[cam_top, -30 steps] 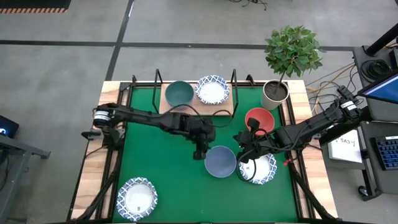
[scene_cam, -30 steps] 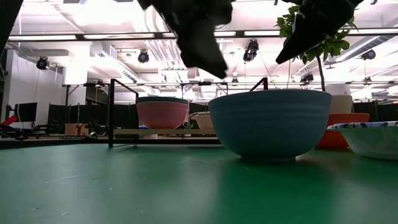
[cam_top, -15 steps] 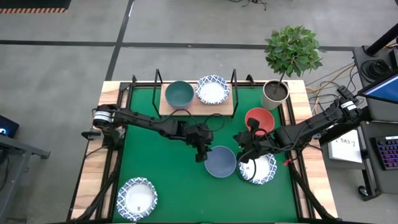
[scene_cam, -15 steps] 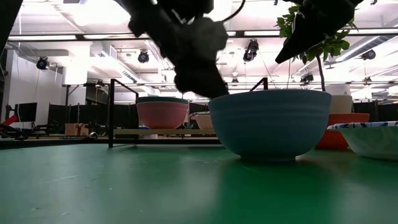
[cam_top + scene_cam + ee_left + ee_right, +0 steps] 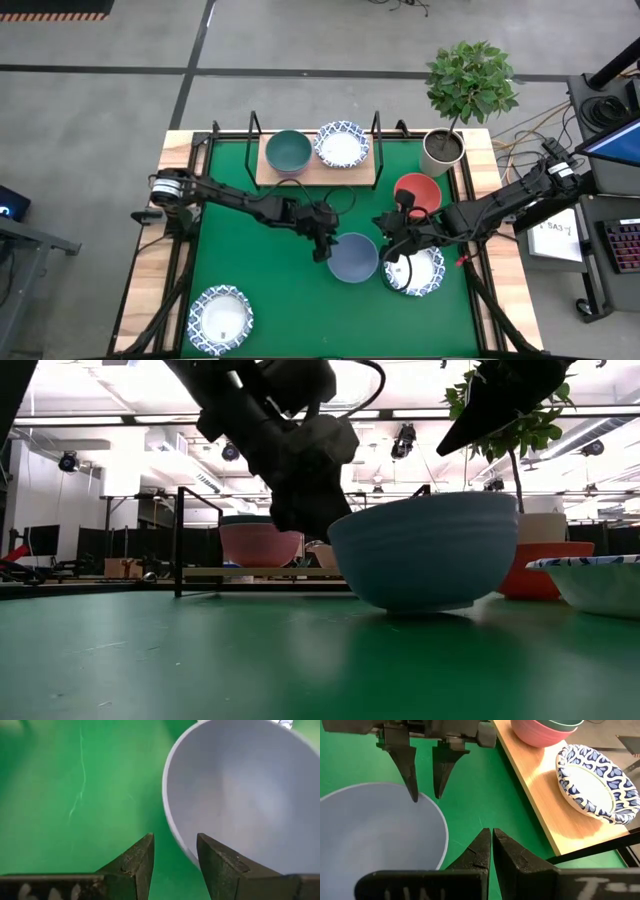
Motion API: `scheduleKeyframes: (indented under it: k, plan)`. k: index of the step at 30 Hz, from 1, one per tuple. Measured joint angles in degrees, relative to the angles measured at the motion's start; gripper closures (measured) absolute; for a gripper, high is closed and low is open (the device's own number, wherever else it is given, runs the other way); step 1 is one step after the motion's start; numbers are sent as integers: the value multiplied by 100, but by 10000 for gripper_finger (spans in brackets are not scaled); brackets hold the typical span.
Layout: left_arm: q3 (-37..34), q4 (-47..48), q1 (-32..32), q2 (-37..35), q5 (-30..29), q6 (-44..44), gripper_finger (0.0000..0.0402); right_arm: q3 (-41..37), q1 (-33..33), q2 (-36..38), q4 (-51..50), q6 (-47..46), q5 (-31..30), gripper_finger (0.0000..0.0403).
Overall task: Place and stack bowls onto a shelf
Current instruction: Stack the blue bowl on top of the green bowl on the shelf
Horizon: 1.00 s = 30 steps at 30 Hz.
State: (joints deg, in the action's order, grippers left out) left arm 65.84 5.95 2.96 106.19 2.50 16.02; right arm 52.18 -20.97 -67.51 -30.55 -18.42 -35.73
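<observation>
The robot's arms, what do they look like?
Two thin dark arms with several joints. A black cable loops along the left arm. The left end effector has two black pointed fingers, like a beak. The right end effector has dark wedge-shaped fingers too, and a white scribbled marking below them.

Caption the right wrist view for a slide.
Left gripper straddles the grey-blue bowl rim, jaws open; shelf behind holds stacked and patterned bowls.
</observation>
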Motion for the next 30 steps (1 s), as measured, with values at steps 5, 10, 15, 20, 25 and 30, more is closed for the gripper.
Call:
scheduleKeyframes:
  k: [5,10,15,20,25,30]
  plan:
    - [0,-52,12,118,2,126,273,0,0,0,0,0,0,394]
    - [0,-43,22,210,0,231,304,0,0,0,-2,0,0,394]
    - [0,-41,20,212,-2,272,385,0,0,2,-2,0,0,394]
    - [0,17,-12,137,50,306,397,0,0,2,-2,0,2,394]
    - [0,369,-124,-305,454,135,400,0,0,2,-4,0,9,394]
    - [117,1307,-464,-1206,451,-279,400,0,0,2,-4,0,11,394]
